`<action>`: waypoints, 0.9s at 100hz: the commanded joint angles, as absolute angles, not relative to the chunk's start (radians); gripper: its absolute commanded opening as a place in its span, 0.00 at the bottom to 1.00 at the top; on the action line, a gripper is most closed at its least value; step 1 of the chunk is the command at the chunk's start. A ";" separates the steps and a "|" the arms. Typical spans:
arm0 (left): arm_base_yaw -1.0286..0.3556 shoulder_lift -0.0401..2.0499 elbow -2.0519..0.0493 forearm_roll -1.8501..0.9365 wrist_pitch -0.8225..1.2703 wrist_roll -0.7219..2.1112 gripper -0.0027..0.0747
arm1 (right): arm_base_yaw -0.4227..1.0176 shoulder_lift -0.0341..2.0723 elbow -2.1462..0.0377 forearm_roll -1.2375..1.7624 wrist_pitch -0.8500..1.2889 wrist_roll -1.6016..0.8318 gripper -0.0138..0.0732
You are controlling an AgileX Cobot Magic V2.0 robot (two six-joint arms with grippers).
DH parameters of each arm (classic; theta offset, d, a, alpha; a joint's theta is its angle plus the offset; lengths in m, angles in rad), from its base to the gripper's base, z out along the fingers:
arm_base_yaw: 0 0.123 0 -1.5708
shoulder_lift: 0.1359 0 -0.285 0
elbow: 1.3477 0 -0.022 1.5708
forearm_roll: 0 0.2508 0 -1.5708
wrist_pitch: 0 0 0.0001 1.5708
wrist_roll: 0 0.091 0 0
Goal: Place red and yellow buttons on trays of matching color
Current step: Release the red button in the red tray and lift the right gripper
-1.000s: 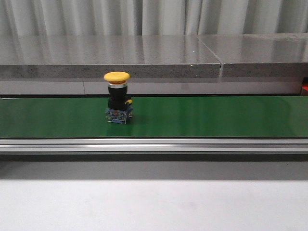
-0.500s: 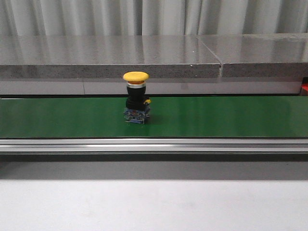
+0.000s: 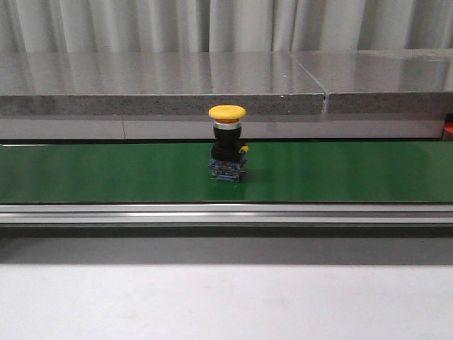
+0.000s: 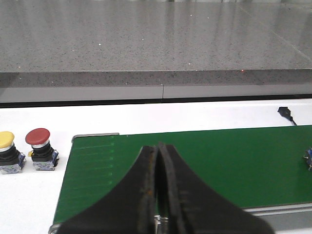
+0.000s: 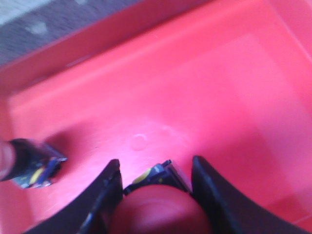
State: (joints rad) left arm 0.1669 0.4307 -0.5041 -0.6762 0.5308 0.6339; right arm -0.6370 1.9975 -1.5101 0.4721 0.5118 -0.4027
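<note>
A yellow button (image 3: 227, 142) stands upright on the green belt (image 3: 354, 173), near its middle. In the left wrist view my left gripper (image 4: 157, 148) hangs shut and empty over the belt's end. Beside that end, a red button (image 4: 39, 141) and another yellow button (image 4: 6, 146) stand on the white table. My right gripper (image 5: 155, 165) is over the red tray (image 5: 195, 87), its fingers pressed on both sides of a red button (image 5: 158, 209). Another button (image 5: 29, 165) lies in that tray. The yellow tray is out of view.
A grey stone ledge (image 3: 212, 78) runs behind the belt, and a metal rail (image 3: 226, 212) runs along its front. White table (image 3: 226, 304) lies in front of the rail. A small black part (image 4: 286, 113) sits on the white surface beyond the belt.
The yellow button on the belt has travelled to the right, from the left of centre to about the middle. No arm shows in the front view.
</note>
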 commanded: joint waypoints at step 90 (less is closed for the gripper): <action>0.161 0.434 -0.531 -0.706 0.467 0.635 0.01 | -0.642 2.031 -1.571 0.511 0.421 -0.405 0.91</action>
